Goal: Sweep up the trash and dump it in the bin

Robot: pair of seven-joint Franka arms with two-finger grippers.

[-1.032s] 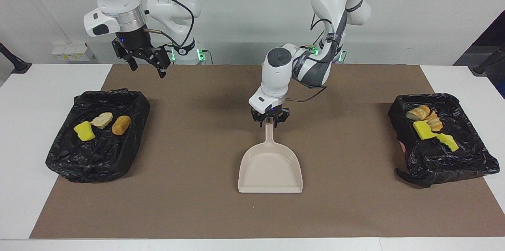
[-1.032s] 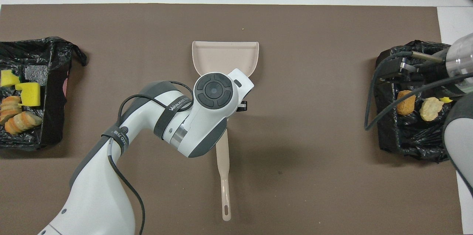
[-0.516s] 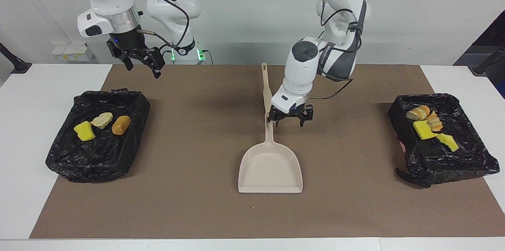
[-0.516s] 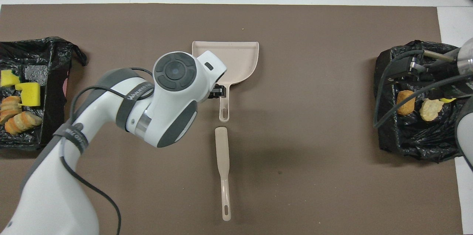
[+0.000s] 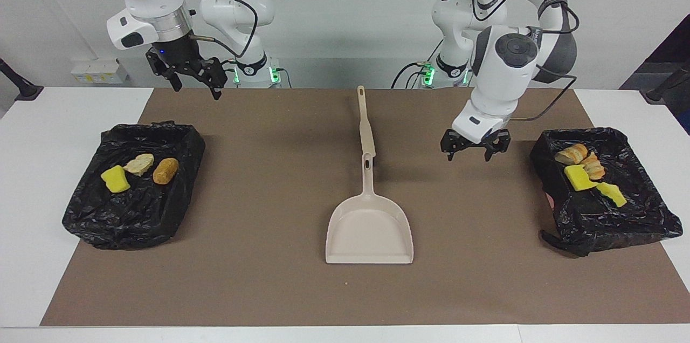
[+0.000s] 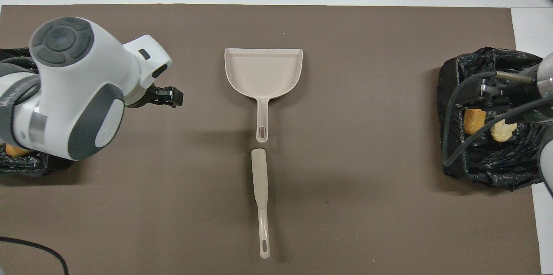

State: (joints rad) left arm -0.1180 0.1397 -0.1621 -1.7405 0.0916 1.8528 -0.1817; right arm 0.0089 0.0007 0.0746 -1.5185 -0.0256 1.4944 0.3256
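We found the trash divided between two black-lined bins, none of it on the brown mat (image 5: 259,181).

In the bin at the right arm's end (image 5: 178,213) lay three scraps: a yellow sponge piece (image 5: 115,179), a pale bread chunk (image 5: 139,163) touching it, and a tan-orange chunk (image 5: 165,170) just beside that. In the bin at the left arm's end (image 5: 641,213) lay the other four: two bread-like chunks (image 5: 571,154) (image 5: 594,169) resting against each other, a yellow sponge piece (image 5: 578,178) touching them, and a second yellow piece (image 5: 614,194) farther from the robots.

The left gripper (image 5: 475,150) hung empty above the mat, its fingers apart, between the dustpan handle and the bin at its own end. The nearest scraps lay within that bin, clear of its fingertips; nothing touched them. In the overhead view the left arm's body covered most of that bin.

The right gripper (image 5: 194,81) was raised with fingers apart and nothing between them. It stood high, about midway between the mat's front and back edges, toward its own end of the table. The three scraps in the bin there lay well below, with no contact.

The beige dustpan (image 5: 370,230) sat flat at the middle of the mat, its handle pointing toward the robots. The brush (image 5: 365,122) lay in line with that handle, nearer to the robots, its tip just short of the handle's end. Neither gripper touched either tool.
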